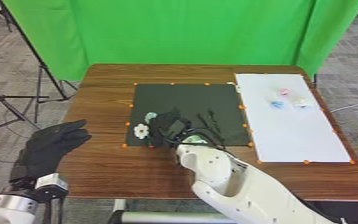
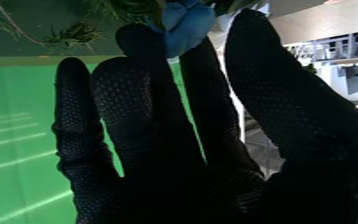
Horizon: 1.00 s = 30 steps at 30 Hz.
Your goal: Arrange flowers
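Fingers of the left hand point(image 1: 53, 145) extend loosely, near left; on the dark mat point(image 1: 162, 92), a white flower point(image 1: 141, 131) and pale flower point(image 1: 150, 117) beside the right hand point(image 1: 167, 125), fingers straight, thumb apart, blue petals point(image 2: 189, 22) at its fingertips; then green stems point(image 1: 213, 121); right, blue bloom point(image 1: 277, 104), pink bloom point(image 1: 284, 92), white bloom point(image 1: 302, 102)

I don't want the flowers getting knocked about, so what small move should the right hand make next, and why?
Probably ease the right hand gently up off the black mat: its fingers are straight, the thumb stands apart, and the blue flower at the fingertips doesn't look pinched.
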Each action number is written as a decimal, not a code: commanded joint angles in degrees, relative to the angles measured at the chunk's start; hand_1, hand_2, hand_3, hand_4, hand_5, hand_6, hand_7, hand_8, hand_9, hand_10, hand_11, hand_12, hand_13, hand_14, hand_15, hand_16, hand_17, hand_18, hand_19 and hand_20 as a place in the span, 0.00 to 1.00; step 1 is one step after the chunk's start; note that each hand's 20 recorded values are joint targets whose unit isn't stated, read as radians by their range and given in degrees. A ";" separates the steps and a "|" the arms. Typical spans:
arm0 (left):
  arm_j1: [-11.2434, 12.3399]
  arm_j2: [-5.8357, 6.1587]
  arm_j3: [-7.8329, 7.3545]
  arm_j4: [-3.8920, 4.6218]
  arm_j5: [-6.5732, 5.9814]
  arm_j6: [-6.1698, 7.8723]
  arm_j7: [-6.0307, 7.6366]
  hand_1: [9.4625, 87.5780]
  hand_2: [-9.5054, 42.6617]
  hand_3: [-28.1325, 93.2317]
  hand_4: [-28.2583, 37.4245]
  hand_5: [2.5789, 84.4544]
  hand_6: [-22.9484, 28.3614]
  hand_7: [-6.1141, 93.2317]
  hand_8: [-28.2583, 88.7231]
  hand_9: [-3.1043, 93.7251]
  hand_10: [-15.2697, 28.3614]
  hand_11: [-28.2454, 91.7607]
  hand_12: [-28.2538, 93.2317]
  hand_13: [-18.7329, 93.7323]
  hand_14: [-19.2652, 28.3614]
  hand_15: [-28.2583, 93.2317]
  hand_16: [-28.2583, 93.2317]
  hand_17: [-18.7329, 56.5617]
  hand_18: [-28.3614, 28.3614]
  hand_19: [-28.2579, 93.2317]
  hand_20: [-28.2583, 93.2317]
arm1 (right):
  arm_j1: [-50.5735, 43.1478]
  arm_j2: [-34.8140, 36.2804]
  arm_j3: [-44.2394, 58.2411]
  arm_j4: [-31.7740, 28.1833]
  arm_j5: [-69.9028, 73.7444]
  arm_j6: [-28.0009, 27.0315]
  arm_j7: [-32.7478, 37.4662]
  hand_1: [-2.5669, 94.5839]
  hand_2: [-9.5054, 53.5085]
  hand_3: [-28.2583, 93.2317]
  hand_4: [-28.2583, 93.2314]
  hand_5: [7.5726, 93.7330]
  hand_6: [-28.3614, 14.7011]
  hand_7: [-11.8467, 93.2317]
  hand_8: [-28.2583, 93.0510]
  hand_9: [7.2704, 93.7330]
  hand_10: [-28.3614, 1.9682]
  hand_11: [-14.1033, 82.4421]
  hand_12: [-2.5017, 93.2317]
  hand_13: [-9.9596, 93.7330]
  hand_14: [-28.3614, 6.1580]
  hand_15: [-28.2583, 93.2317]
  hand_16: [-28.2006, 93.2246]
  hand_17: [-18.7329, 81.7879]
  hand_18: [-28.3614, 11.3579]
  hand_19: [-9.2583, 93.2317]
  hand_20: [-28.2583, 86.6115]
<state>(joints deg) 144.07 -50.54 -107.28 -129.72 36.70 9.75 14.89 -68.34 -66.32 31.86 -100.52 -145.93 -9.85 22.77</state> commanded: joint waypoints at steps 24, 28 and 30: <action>0.17 0.43 -0.31 0.16 0.91 -1.50 -1.35 0.26 0.25 0.89 0.21 0.62 0.76 0.21 0.16 0.49 0.87 0.60 0.32 0.43 0.98 0.76 0.12 0.13 0.87 0.72 0.35 | 6.63 0.82 -6.74 5.16 -2.77 21.71 5.47 0.62 0.00 0.84 0.00 0.85 0.68 0.39 0.24 0.95 0.74 0.33 0.42 0.85 0.69 0.84 0.42 0.50 0.23 0.93 0.29; -0.77 0.65 0.39 0.48 0.99 -1.92 -1.64 0.26 0.25 0.89 0.21 0.62 0.76 0.21 0.16 0.49 0.87 0.60 0.32 0.43 0.98 0.76 0.12 0.13 0.87 0.72 0.35 | 8.41 0.46 -7.09 6.62 -2.76 22.35 6.37 0.62 0.00 0.85 0.00 0.85 0.68 0.39 0.24 0.96 0.74 0.33 0.42 0.86 0.70 0.84 0.42 0.50 0.23 0.93 0.29; -1.02 0.74 0.57 0.61 1.09 -1.96 -1.58 0.27 0.25 0.89 0.21 0.62 0.76 0.21 0.16 0.49 0.87 0.60 0.32 0.43 0.98 0.76 0.12 0.13 0.87 0.72 0.35 | 8.96 0.13 -6.88 7.72 -3.11 22.16 6.60 0.62 0.00 0.85 0.00 0.85 0.68 0.39 0.24 0.96 0.74 0.33 0.42 0.86 0.70 0.84 0.42 0.50 0.23 0.93 0.29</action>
<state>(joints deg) 143.47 -50.10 -107.42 -129.48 37.44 8.89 13.90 -62.62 -65.31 24.41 -94.95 -148.12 10.91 28.20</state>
